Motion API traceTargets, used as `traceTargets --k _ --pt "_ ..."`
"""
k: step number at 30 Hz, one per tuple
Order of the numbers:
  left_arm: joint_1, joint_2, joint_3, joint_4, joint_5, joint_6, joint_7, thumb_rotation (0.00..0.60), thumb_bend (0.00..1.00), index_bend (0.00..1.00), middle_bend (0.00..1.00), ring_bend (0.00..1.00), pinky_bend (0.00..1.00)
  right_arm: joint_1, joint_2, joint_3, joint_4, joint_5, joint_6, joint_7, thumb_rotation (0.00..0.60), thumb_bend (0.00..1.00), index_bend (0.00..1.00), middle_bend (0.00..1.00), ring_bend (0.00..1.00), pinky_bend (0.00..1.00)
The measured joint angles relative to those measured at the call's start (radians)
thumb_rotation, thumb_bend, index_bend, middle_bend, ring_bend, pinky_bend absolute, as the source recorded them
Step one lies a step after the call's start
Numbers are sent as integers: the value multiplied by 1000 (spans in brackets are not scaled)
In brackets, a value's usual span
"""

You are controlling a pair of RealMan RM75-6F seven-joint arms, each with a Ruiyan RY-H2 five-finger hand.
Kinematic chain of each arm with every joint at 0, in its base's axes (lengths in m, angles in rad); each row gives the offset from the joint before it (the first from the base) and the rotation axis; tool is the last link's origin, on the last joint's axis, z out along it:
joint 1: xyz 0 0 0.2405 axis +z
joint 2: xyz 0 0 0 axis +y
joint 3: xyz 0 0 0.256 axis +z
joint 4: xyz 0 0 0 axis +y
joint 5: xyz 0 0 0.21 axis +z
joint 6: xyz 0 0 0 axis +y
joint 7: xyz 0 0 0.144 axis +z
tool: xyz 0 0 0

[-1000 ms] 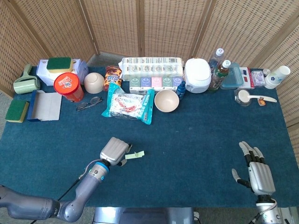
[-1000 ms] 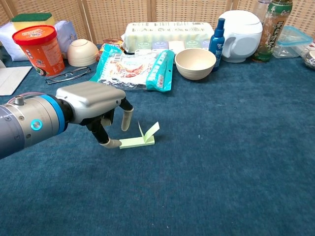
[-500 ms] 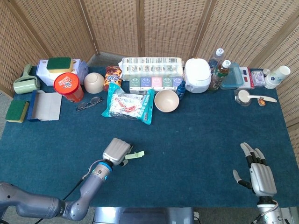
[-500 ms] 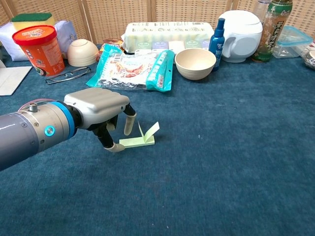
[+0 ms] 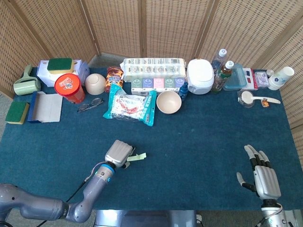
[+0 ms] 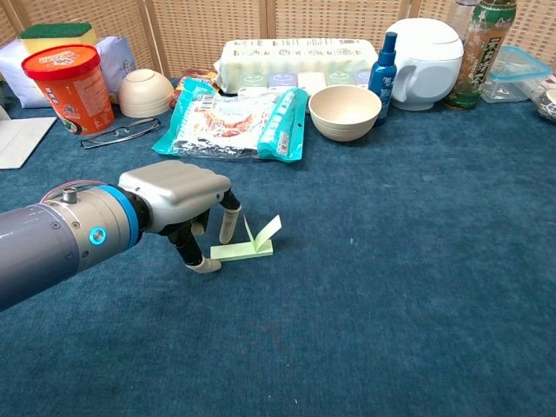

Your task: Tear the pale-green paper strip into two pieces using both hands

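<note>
Left hand point(image 6: 178, 195), fingers apart over the pale-green paper strip point(image 6: 242, 249), should pinch its nine-o'clock end firmly; right hand point(image 5: 263, 178) hovers spread.

the left hand point(image 5: 118, 153) is resting on the blue table point(image 5: 199, 142), its fingers just touching the pale-green paper strip point(image 5: 136, 157), well in front of the beige bowl point(image 5: 169, 102); the right hand point(image 5: 260, 172) is hovering far right of that bowl, fingers spread

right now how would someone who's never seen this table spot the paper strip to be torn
On the blue tablecloth, look at the near side, in front of the snack bag. The pale-green paper strip lies at the left hand fingertips, the only flat green slip there, one end folded upward.
</note>
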Motion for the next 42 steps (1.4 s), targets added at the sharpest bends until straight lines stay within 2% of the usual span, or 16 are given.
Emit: traceTargets --k 16,25,33,42 --pt "-17 -6 2 9 -33 -2 0 584 280 524 1000 1000 1000 -6 1 0 3 2 3 12 592 385 0 37 120 16" --pt "-28 2 -1 6 -46 0 5 600 416 634 1000 1000 1000 -13 1 0 9 -1 12 26 593 385 0 39 120 17" --pt "-25 73 -2 2 60 -33 -77 600 430 668 1000 1000 1000 -8 -2 2 11 -10 8 36 592 385 0 40 120 17" --pt "-7 247 -6 -9 247 -117 -284 600 432 693 1000 1000 1000 13 -10 5 9 -20 -20 50 593 385 0 44 120 17"
